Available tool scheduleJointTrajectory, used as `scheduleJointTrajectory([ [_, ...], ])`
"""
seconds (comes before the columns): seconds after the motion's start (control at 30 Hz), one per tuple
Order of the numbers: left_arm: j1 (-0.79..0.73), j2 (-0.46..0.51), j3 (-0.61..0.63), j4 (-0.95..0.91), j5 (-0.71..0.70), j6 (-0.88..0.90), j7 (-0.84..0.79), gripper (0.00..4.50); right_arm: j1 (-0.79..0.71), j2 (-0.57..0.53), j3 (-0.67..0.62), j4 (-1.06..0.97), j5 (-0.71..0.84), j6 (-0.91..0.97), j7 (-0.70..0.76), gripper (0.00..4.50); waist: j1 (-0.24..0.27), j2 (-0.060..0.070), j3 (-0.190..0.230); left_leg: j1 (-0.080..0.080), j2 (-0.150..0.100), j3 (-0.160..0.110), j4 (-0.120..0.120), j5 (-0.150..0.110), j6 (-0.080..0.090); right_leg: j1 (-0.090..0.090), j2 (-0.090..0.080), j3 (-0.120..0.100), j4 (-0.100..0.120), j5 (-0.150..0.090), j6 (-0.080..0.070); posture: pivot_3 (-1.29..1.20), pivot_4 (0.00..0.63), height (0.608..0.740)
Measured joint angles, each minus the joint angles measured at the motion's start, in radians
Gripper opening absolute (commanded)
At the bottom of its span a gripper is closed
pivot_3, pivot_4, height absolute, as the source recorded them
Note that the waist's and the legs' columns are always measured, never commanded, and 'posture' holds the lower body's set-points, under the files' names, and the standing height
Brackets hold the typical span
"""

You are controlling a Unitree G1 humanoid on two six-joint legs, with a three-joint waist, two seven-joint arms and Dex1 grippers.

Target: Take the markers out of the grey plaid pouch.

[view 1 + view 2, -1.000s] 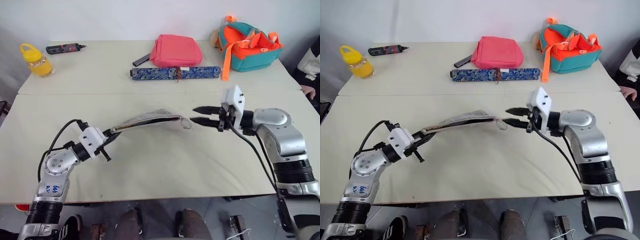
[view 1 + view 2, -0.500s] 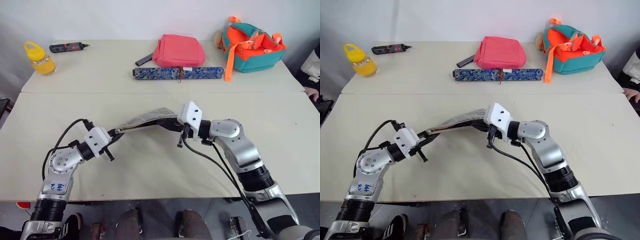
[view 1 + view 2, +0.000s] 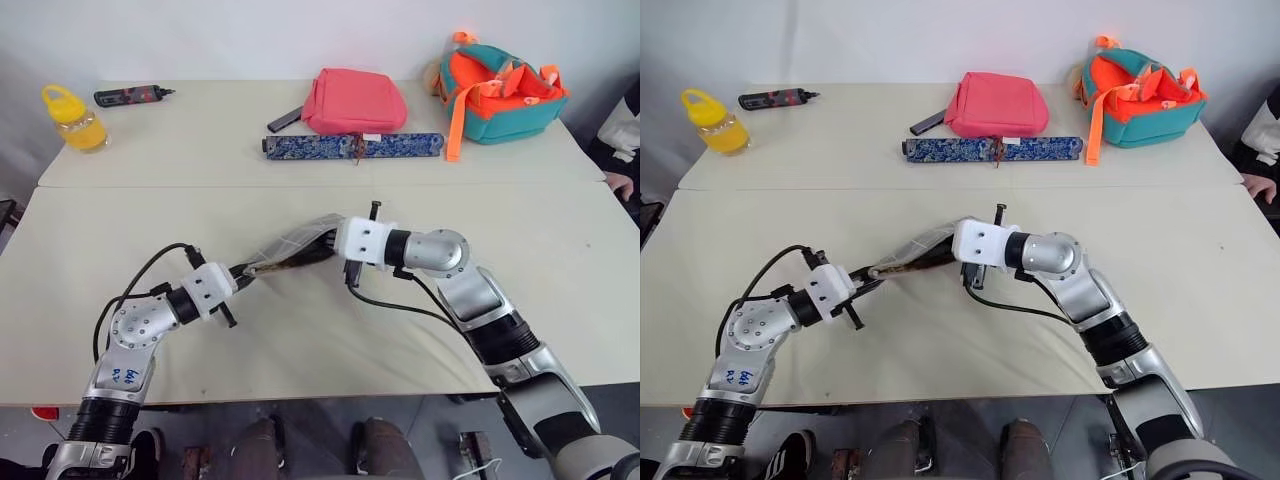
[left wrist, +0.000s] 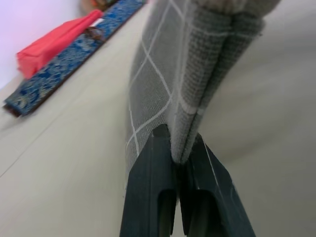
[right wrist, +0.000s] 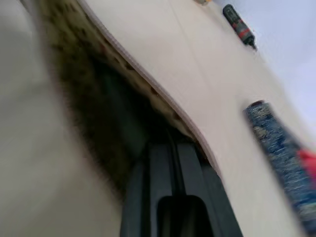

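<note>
The grey plaid pouch point(image 3: 296, 246) hangs just above the near table, bowed between my two arms. My left gripper point(image 3: 246, 271) is shut on its left end, and in the left wrist view its fingers point(image 4: 157, 163) pinch the folded grey fabric point(image 4: 163, 79). My right gripper point(image 3: 322, 249) reaches into the pouch's open right end. In the right wrist view its fingers point(image 5: 190, 163) sit shut inside the dark brownish lining point(image 5: 94, 94), and I cannot see anything between them. The markers are hidden.
On the far table lie a pink pouch point(image 3: 352, 100), a long blue patterned case point(image 3: 350, 146), an orange-and-teal backpack point(image 3: 500, 85), a yellow bottle point(image 3: 70, 118) and a black-and-red tool point(image 3: 130, 96). A person's hand point(image 3: 620, 185) shows at the right edge.
My right gripper moved left, rolled over, shut and pushed into the pouch's open end. The pouch has bunched up shorter between the arms. My left gripper kept its grip.
</note>
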Motion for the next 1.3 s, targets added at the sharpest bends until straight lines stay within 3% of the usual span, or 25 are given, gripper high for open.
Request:
scheduleJointTrajectory([
  [0.1,-0.011,-0.007,-0.012,-0.015,0.012,0.018,0.011,0.0,0.01,0.007,0.038,0.014,-0.06,-0.02,-0.018,1.19,0.001,0.0,0.0,0.0,0.0,0.0,0.0,0.0,0.0,0.0,0.0,0.0,0.0,0.0,0.0,0.0,0.15,0.74],
  [0.4,-0.014,-0.007,-0.013,-0.016,0.012,0.031,0.016,0.0,0.0,0.009,0.048,0.021,-0.112,-0.055,-0.037,4.47,0.0,0.0,0.0,0.0,0.0,0.0,0.0,0.0,0.0,0.0,0.0,0.0,0.0,0.0,0.0,0.0,0.15,0.74],
  [0.57,-0.018,-0.007,-0.011,-0.016,0.009,0.04,0.015,0.0,-0.003,0.007,0.047,0.022,-0.115,-0.06,-0.037,4.47,0.0,0.0,0.0,0.0,0.0,0.0,0.0,0.0,0.0,0.0,0.0,0.0,0.001,0.0,0.0,0.0,0.15,0.74],
  [0.67,-0.018,-0.007,-0.011,-0.016,0.002,0.047,0.014,0.0,-0.003,0.007,0.047,0.022,-0.116,-0.055,-0.031,3.83,0.0,0.0,0.0,0.0,0.0,0.0,0.001,0.0,0.0,0.0,0.0,0.0,0.001,0.0,0.0,0.0,0.15,0.74],
  [0.83,-0.018,-0.007,-0.01,-0.04,-0.036,0.092,-0.001,0.0,-0.007,-0.01,0.036,0.022,-0.117,-0.054,-0.017,2.12,0.0,0.0,0.0,0.0,0.0,0.0,0.001,0.0,0.0,0.0,0.0,0.0,0.0,0.0,0.0,0.0,0.15,0.74],
  [1.3,-0.024,-0.015,-0.028,-0.098,-0.053,0.181,-0.019,0.0,-0.064,-0.054,0.043,0.009,-0.147,-0.072,0.076,2.12,0.0,0.0,0.0,0.0,0.0,0.0,0.001,0.0,0.0,0.0,0.0,0.0,0.001,0.0,0.0,0.0,0.15,0.74],
])
